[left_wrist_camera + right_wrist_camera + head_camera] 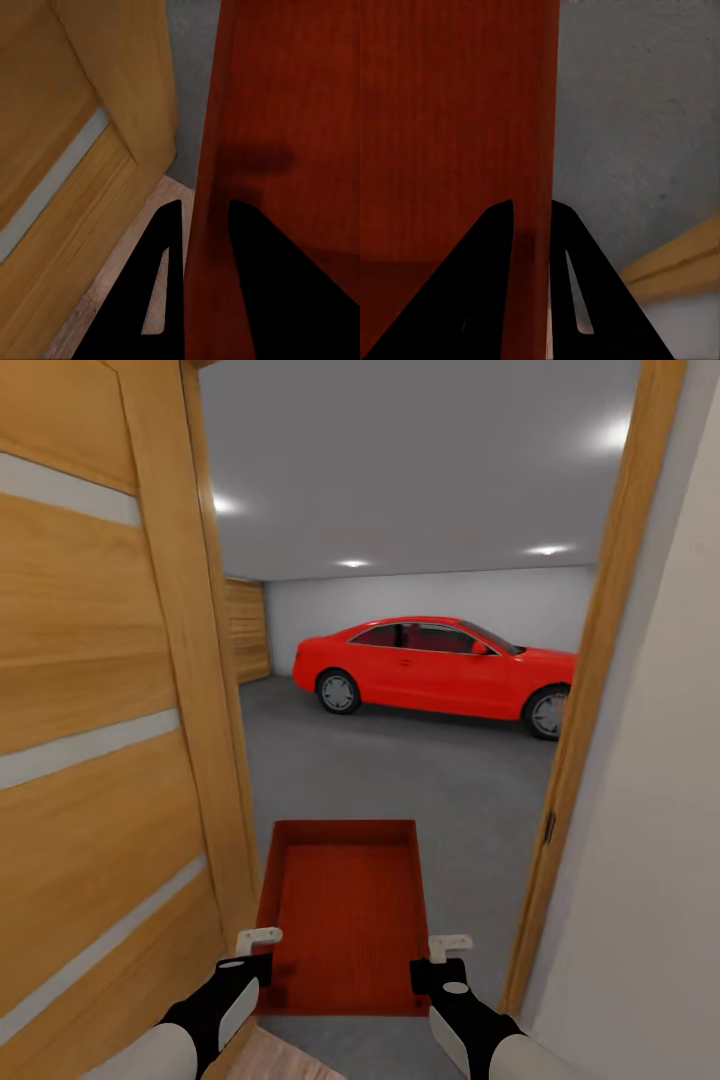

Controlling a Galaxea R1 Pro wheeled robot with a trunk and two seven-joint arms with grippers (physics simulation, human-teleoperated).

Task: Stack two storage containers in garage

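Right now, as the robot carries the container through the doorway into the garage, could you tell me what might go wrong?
1. The open wooden door sits close beside the storage container and the left tool; drifting that way could knock the load.
2. Each tool pinches only a thin side wall, the right tool included, so a bump could twist the container loose.
3. The door frame leaves modest clearance on the robot's right.

red car (440, 665), open wooden door (100, 740), doorframe (590, 690)
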